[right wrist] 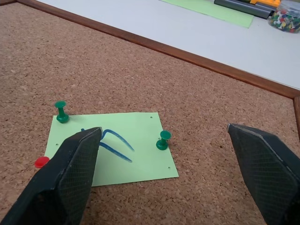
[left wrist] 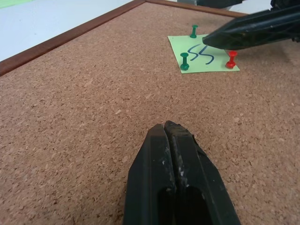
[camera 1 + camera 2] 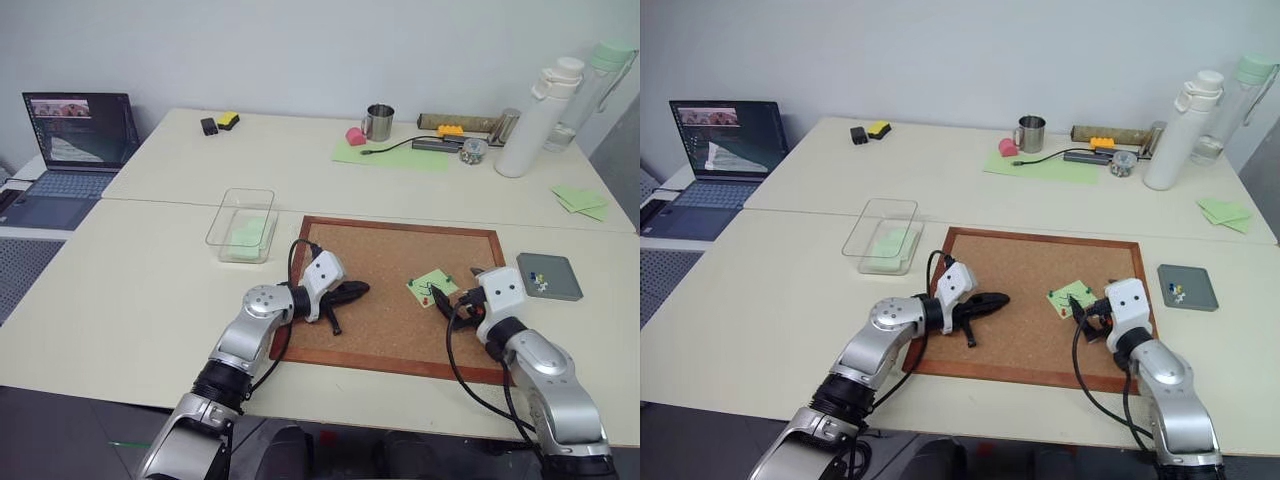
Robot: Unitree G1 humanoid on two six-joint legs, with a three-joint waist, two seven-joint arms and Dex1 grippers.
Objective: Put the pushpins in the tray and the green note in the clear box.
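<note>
The green note [image 1: 117,150], with a dark handwritten squiggle, lies on the corkboard [image 3: 390,300], right of centre. Three pushpins stand in it: two green [image 1: 61,111] [image 1: 162,139] and one red [image 1: 41,161]. My right gripper [image 3: 452,285] is open and low over the note, one finger over the squiggle and the other out past the note's edge. My left gripper [image 2: 166,129] is shut on nothing. It rests low over bare cork left of the note and points at it. The grey tray [image 3: 560,290] sits right of the board with a few pins inside. The clear box [image 3: 243,225] stands left of it.
A green paper lies inside the clear box. A laptop is left of the tables. On the far table are a metal mug [image 3: 379,122], a large green sheet [image 3: 390,152], a jar of pins [image 3: 473,150], a white bottle [image 3: 540,115] and loose green papers [image 3: 580,198].
</note>
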